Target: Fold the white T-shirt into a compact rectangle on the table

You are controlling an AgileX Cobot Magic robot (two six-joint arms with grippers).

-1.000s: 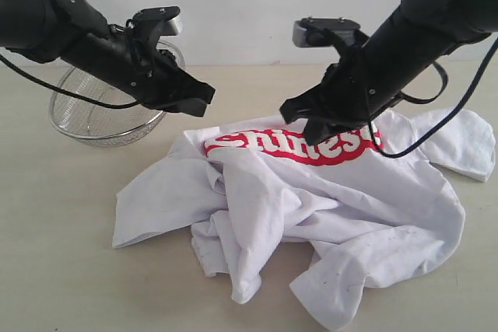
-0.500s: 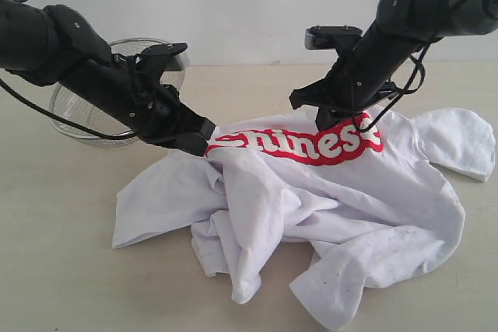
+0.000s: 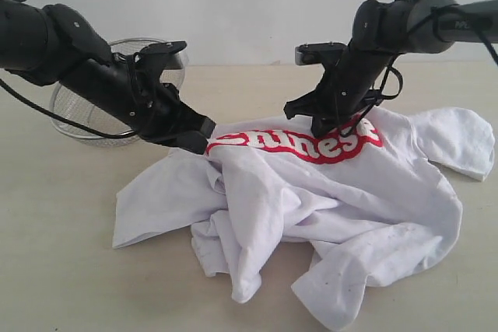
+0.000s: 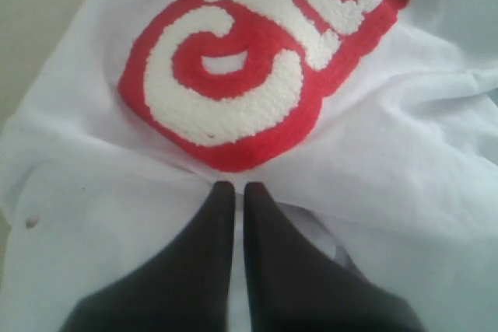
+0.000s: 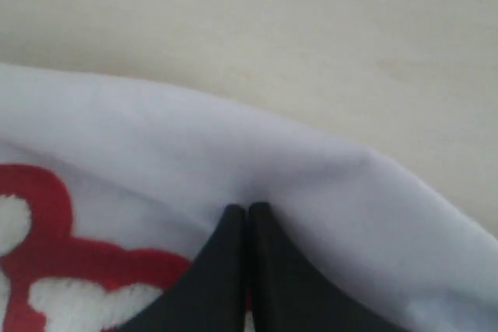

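The white T-shirt (image 3: 350, 192) lies crumpled on the table (image 3: 62, 231), its red lettering (image 3: 296, 147) facing up near the far edge. My left gripper (image 3: 196, 142) is shut, and its tips hover above the cloth at the left end of the lettering. In the left wrist view the left gripper (image 4: 234, 186) hovers over the T-shirt (image 4: 405, 138), its tips seen just below the first red letter. My right gripper (image 3: 320, 126) is shut too and presses on the shirt's far edge above the lettering. The right wrist view shows that gripper (image 5: 247, 207) at a crease of the shirt (image 5: 156, 138), with bare table (image 5: 311, 29) beyond.
A round wire-mesh basket (image 3: 85, 118) stands at the back left, behind my left arm. A sleeve (image 3: 459, 141) spreads out to the far right. A pale wall rises behind the table.
Both shut grippers came down from above, the right one onto the shirt. The left one now hovers above the left end of the lettering. The right one moved farther back, and the shirt's far edge shifted slightly.
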